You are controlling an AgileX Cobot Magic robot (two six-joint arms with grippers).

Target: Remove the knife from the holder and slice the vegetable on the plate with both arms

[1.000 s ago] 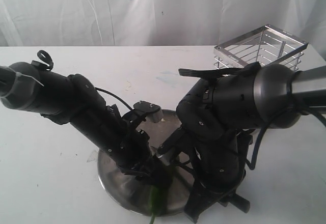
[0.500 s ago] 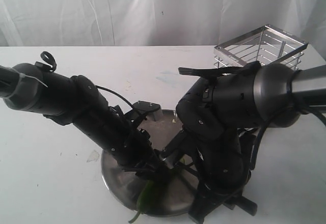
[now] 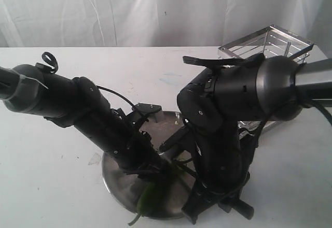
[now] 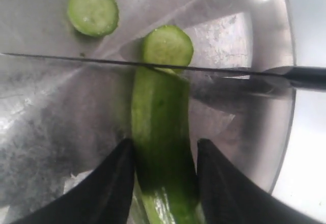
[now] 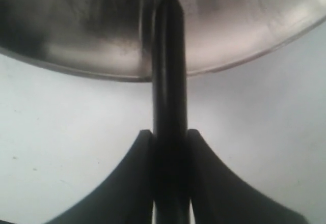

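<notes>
Long glossy green vegetable (image 4: 160, 132) is lying on the round shiny steel plate (image 4: 51, 122), its near end overhanging the rim. Left gripper (image 4: 165, 143) is pinching it, black fingers (image 4: 114, 183) pressed against both flanks. Slim dark-bladed knife (image 4: 214, 71) is crossing its far end. Right gripper (image 5: 169, 135) is clamping the black handle.

Count: two round cut slices (image 4: 92, 10), one lying free, the other slice (image 4: 167, 45) just beyond the blade.

Versus a second ago: the vegetable is lying more slanted, and the right arm (image 3: 244, 93) is covering more of the steel-wire holder (image 3: 270, 39).

This looks like a robot test room, not a real kitchen. A bare white bench (image 3: 46, 186) stands before a hung white cloth (image 3: 104, 10). A black left arm (image 3: 78, 109) and right arm (image 3: 244, 93) reach over it.
</notes>
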